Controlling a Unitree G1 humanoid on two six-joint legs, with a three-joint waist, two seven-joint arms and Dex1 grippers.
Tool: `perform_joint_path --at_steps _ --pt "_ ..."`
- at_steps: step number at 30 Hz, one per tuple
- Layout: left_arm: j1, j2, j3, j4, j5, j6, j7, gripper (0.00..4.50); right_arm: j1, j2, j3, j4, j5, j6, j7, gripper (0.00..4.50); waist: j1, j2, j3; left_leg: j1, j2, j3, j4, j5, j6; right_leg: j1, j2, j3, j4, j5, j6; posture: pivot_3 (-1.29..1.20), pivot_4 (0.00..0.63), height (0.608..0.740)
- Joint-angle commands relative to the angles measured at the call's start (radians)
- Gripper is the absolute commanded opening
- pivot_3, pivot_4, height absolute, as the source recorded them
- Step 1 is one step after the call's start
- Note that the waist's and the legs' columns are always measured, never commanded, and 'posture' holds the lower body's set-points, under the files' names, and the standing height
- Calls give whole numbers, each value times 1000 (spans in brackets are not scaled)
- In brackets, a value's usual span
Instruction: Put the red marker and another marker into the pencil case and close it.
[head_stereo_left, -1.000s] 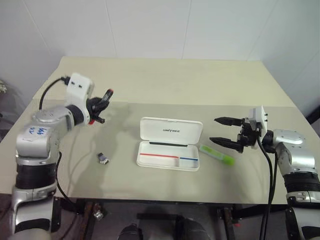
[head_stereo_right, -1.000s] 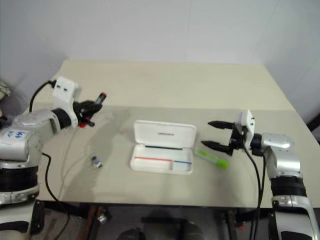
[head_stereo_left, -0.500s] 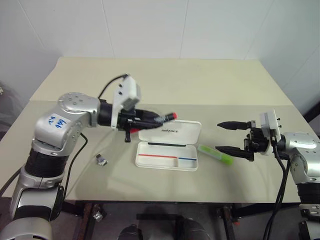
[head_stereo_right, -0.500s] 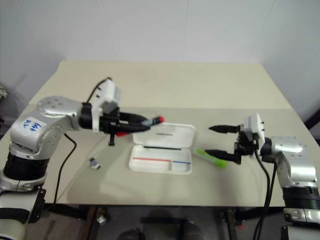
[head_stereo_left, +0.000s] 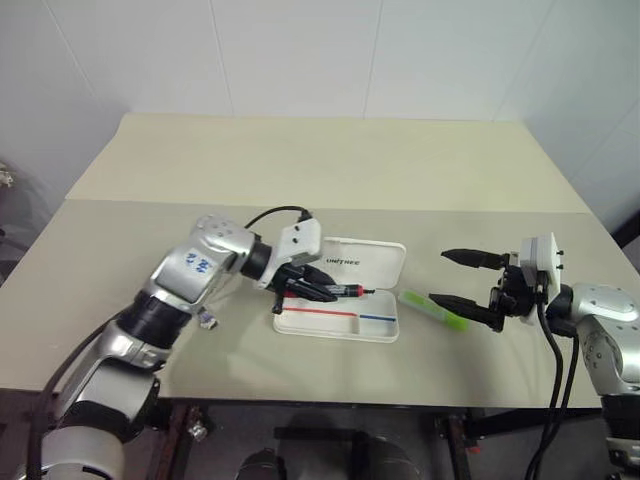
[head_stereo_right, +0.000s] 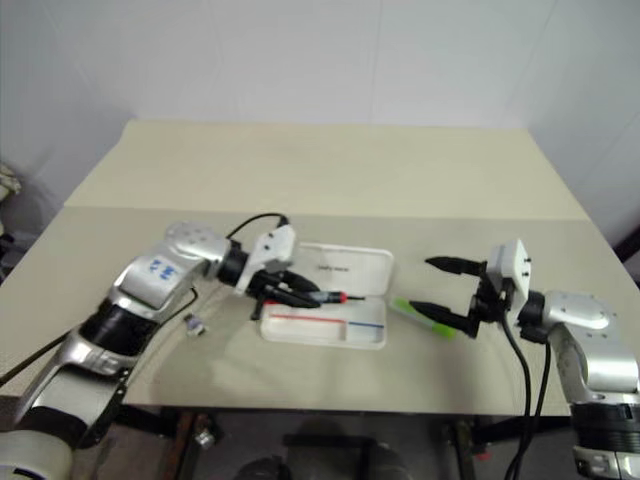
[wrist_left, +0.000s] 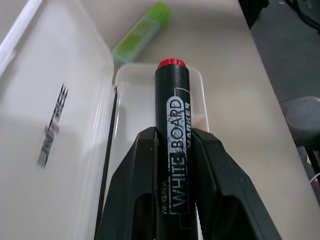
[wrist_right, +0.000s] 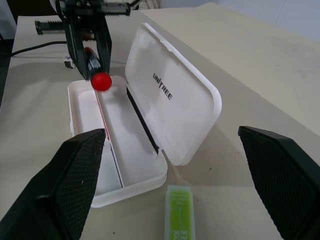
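Left end effector has swung from table's left side to over open case, clamping red marker; release pending. Right end effector wide, empty, beside green marker on table.

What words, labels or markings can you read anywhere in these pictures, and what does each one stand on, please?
"UNITREE": dark print on the open lid of the pencil case.
"WHITE BOARD MARKER": white label on the black barrel of the red marker, held in the left gripper.
A smaller line above it on that label, starting with "M": too blurred to read.
Blue handwriting on a white sticker on the left arm: not legible.
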Motion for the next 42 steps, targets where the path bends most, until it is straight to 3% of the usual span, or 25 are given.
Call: perform_joint_path --at_steps 1,14,26,35,42 --pt "-52 -44 -16 80 61 -63 1 582 25 -12 -50 -62 30 11 -30 4500 5 0 0 0 0 0 0 0 0 0 0 0 0 0 0 0 150 740" --pt "-95 -153 -16 230 163 -133 -5 582 102 -14 -78 -146 47 38 -102 4500 16 0 0 0 0 0 1 -2 3 0 0 0 0 0 0 0 150 740" --pt "-69 -182 -3 217 177 -114 -8 4475 91 -19 -64 -145 45 46 -121 4500 16 0 0 0 0 0 1 -2 3 0 0 0 0 0 0 0 150 740" --pt "44 -141 106 -22 75 -55 0 4475 76 -32 -7 -91 -43 56 -141 4500 14 0 0 0 0 0 1 -2 4 0 0 0 1 0 0 0 150 740" --pt "209 -40 204 -256 -26 37 7 4475 -14 -53 72 79 -169 6 -123 4500 5 0 0 2 0 1 1 -1 4 0 0 2 3 0 0 0 150 740"
